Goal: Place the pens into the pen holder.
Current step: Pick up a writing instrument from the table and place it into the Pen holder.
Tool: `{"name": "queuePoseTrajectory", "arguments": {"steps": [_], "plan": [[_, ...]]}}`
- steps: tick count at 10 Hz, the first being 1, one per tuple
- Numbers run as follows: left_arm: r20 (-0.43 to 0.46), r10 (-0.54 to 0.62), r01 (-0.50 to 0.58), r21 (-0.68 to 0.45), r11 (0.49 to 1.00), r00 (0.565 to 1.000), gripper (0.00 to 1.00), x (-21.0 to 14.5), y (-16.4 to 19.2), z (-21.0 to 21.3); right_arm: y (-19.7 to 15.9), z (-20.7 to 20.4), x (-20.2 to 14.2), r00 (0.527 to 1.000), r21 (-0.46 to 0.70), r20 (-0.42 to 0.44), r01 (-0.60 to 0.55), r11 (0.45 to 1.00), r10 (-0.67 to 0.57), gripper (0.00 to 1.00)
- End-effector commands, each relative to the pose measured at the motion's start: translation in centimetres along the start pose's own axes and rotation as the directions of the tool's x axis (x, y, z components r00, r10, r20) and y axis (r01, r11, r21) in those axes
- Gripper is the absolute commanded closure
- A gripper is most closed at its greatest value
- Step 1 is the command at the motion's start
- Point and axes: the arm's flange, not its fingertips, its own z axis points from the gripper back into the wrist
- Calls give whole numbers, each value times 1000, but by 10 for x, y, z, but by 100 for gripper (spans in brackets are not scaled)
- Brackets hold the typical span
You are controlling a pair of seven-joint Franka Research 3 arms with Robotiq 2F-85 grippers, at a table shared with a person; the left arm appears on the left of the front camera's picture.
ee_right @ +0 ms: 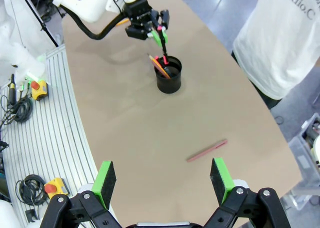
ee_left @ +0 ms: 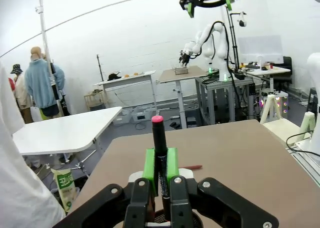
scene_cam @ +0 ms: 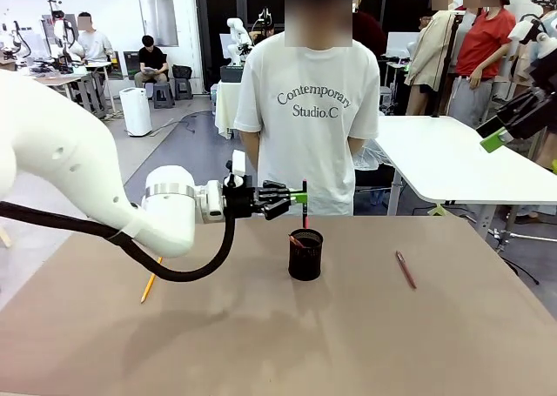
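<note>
My left gripper (scene_cam: 300, 200) is shut on a black pen with a pink tip (scene_cam: 305, 211), holding it roughly upright just above the black mesh pen holder (scene_cam: 305, 257) at mid-table. In the left wrist view the green pads (ee_left: 149, 164) clamp that pen (ee_left: 159, 143). An orange pencil (ee_right: 159, 65) leans inside the holder (ee_right: 168, 76). A dark maroon pen (scene_cam: 406, 269) lies flat on the table to the holder's right. Another yellow-orange pencil (scene_cam: 150, 280) lies at the left, partly behind my left arm. My right gripper (ee_right: 162, 180) is open and empty, high above the table's right side.
A person in a white T-shirt (scene_cam: 309, 109) stands at the far edge of the brown table (scene_cam: 365, 344), arms behind the back. A white table (scene_cam: 452, 152) stands beyond on the right. A black cable (scene_cam: 187, 270) hangs under my left wrist.
</note>
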Motion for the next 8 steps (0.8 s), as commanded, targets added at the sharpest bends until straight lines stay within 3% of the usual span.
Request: {"name": "queuePoseTrajectory", "arguments": {"steps": [1, 7, 8], "plan": [[-9, -27, 27, -50, 998, 1000, 100, -13, 7, -8, 1, 2, 2, 1000, 1, 1, -3, 1000, 3, 0], [-44, -7, 4, -80, 997, 999, 100, -41, 4, -18, 1, 2, 2, 1000, 1, 1, -3, 1000, 3, 0], [-45, -5, 1, -83, 997, 999, 80, -42, 3, -18, 1, 2, 2, 1000, 1, 1, -3, 1000, 3, 0]]}}
